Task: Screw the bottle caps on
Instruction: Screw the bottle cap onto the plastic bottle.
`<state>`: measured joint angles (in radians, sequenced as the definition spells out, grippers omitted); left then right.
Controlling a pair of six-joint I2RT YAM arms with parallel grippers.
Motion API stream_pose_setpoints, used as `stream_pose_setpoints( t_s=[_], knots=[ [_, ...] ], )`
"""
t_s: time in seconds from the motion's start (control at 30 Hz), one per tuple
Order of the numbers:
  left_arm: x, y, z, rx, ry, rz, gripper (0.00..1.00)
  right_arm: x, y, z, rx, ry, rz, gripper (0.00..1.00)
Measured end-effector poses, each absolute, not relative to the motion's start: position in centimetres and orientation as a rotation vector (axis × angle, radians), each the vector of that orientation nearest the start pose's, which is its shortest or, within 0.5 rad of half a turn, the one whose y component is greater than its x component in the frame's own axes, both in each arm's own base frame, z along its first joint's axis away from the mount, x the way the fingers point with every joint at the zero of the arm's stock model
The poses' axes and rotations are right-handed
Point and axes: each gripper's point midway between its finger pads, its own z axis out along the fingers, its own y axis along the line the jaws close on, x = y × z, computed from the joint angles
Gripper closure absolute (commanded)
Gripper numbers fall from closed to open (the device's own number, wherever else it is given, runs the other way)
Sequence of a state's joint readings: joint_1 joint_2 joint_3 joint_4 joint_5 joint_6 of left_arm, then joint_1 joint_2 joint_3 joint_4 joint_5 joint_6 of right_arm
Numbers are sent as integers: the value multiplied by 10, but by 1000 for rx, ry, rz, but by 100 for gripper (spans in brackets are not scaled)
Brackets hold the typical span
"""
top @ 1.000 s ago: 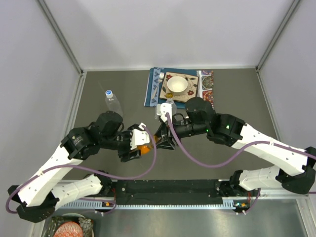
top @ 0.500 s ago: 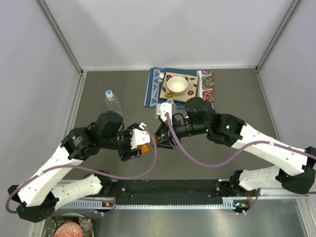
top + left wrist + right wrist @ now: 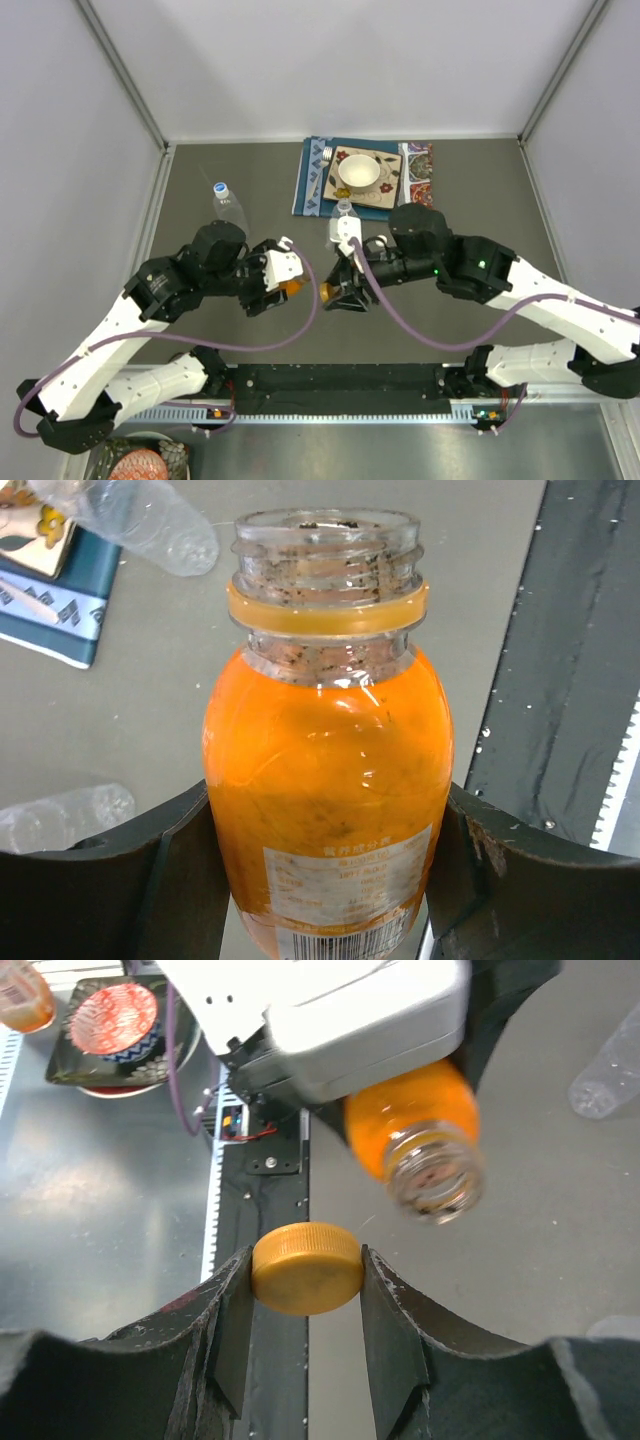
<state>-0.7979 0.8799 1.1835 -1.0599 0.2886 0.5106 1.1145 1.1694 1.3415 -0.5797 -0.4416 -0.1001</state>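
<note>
Orange bottle (image 3: 325, 780): base cut off below in left wrist view; mouth blurred in right.

Orange bottle (image 3: 325, 780) uncapped — orange cap (image 3: 306, 1268) near its mouth.

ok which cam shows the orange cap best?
Right wrist: the orange cap sits large and unblocked, pinched in the right gripper. Top external shows only a small orange speck at that gripper. Left wrist doesn't show it.

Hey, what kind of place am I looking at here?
Likely a robot lab test cell: plain white panels wall in a grey table, two arms are bolted to its edge, and props like a bowl are staged.
</note>
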Motion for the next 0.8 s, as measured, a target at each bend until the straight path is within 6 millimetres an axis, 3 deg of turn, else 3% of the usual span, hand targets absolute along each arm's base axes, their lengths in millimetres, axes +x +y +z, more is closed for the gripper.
stream_pose_setpoints(
  t_s=[0.23, 0.6, 0.8],
  knots=[
    [140, -179, 252, 1501, 1778, -459, 79, 75, 322, 338, -1443, 1511, 1083, 61],
    [116, -189, 252, 1588, 1737, -612, 78, 91, 339, 311, -1472, 1597, 1044, 60],
    [111, -189, 251, 1615, 1735, -638, 79, 92, 345, 312, -1478, 1597, 1052, 60]
  ],
)
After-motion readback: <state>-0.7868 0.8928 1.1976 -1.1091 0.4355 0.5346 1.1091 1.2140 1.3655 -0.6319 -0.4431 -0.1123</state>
